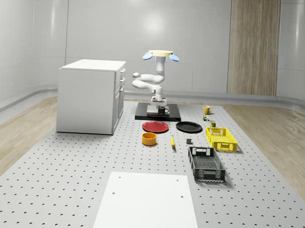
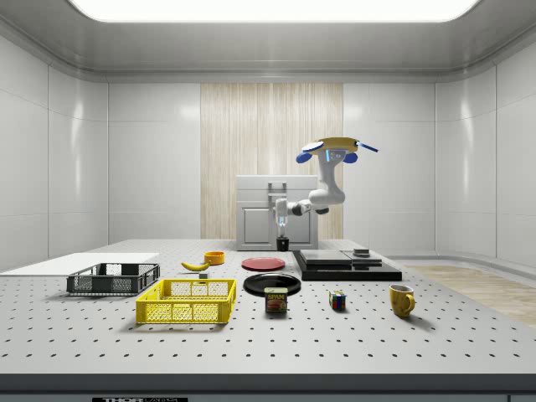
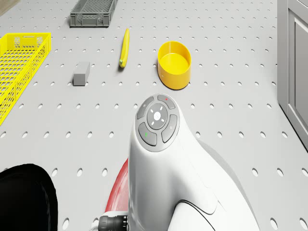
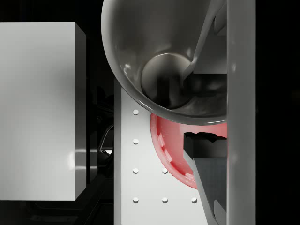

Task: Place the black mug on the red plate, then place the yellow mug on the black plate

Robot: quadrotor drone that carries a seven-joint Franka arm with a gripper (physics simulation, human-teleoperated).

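The drone (image 1: 160, 55) hovers over the black platform (image 1: 142, 115), its arm reaching down. My gripper (image 1: 158, 108) is shut on the black mug (image 1: 163, 110), holding it a little above the table. In the side view the black mug (image 2: 283, 244) hangs near the platform's (image 2: 343, 264) edge, toward the red plate (image 2: 263, 263). The wrist view looks into the mug (image 4: 164, 70) with one finger (image 4: 206, 42) inside its wall, and the red plate (image 4: 171, 145) lies partly beneath. The black plate (image 1: 188, 127) lies beside the red plate (image 1: 155, 126). The yellow mug (image 1: 206, 110) stands upright on the table.
A white cabinet (image 1: 89, 95) stands at the whole-scene view's left. A yellow bowl (image 1: 149, 139), a banana (image 1: 172, 141), a yellow crate (image 1: 221, 138) and a black crate (image 1: 206, 164) lie in front of the plates. A spam can (image 2: 275, 300) and a puzzle cube (image 2: 337, 300) sit near the yellow mug (image 2: 401, 299).
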